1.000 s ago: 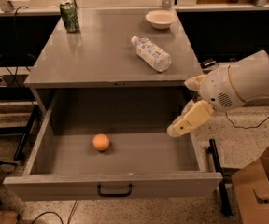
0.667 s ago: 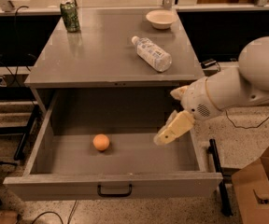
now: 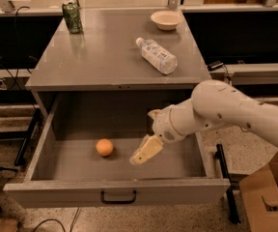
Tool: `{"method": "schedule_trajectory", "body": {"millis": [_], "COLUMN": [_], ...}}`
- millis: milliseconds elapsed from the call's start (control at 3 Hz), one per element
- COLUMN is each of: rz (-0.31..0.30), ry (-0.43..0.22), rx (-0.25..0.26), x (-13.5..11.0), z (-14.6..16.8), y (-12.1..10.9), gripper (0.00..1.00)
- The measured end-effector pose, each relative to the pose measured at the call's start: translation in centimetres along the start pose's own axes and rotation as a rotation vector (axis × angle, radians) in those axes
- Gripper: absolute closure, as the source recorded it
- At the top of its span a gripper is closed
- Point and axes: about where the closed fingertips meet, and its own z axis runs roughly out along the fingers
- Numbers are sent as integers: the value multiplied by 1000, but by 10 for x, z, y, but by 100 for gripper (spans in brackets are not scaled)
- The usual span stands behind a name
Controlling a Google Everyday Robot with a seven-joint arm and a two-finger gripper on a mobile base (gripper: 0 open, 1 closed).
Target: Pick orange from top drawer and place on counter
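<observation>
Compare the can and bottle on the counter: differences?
The can stands upright at the far left corner of the counter; the bottle lies on its side, further right. The can is green, opaque; the bottle clear, longer. Both rest on the counter; the claw hangs inside the open top drawer.

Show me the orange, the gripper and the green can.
orange (image 3: 104,147): camera view, centre of its skin.
gripper (image 3: 138,157): camera view, its tip, inside the top drawer (image 3: 115,190).
green can (image 3: 72,17): camera view, its side.

arm (image 3: 226,108): extends in from right, elbow raised | gripper (image 3: 142,155): low at centre, angled down-left
</observation>
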Motion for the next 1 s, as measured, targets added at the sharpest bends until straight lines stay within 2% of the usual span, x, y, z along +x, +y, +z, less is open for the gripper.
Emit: {"method": "schedule_trajectory", "body": {"millis": [333,667,1000], "rz": [-2,-3,-4], "ry": [-26,-45,-46], "rx": [43,81,81], "x": [-3,-9,-9], "z": [44,43,44], "y": [-7,-17,-17], "gripper": [0,0,0]}}
